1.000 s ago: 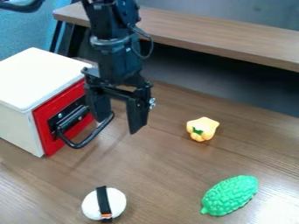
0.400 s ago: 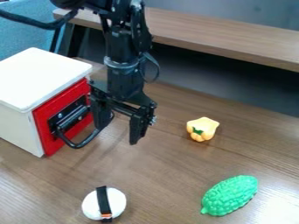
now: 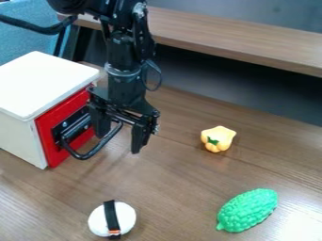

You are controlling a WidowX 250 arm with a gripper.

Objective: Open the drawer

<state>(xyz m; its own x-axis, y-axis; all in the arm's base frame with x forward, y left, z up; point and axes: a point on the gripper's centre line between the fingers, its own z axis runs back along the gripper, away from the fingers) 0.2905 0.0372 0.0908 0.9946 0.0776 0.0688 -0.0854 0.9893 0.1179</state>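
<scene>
The gripper (image 3: 119, 142) hangs open just right of the white box, fingers pointing down. Its left finger appears to be between the red drawer front (image 3: 48, 136) and the black loop handle (image 3: 95, 149), and its right finger is outside the handle, apart from it. The handle sticks out from the drawer front toward the table. The front sits flush in the white box (image 3: 19, 136), so the drawer is closed. Whether a finger touches the handle, I cannot tell.
A yellow pepper-like toy (image 3: 218, 139) lies right of the gripper. Toward the near edge are a white round object with a black strap (image 3: 125, 218) and a green bumpy toy (image 3: 249, 210). A raised wooden shelf (image 3: 239, 40) runs behind.
The gripper has come down beside the handle, first slightly rightward, then back left toward the drawer front. Box, drawer and toys have stayed where they were.
</scene>
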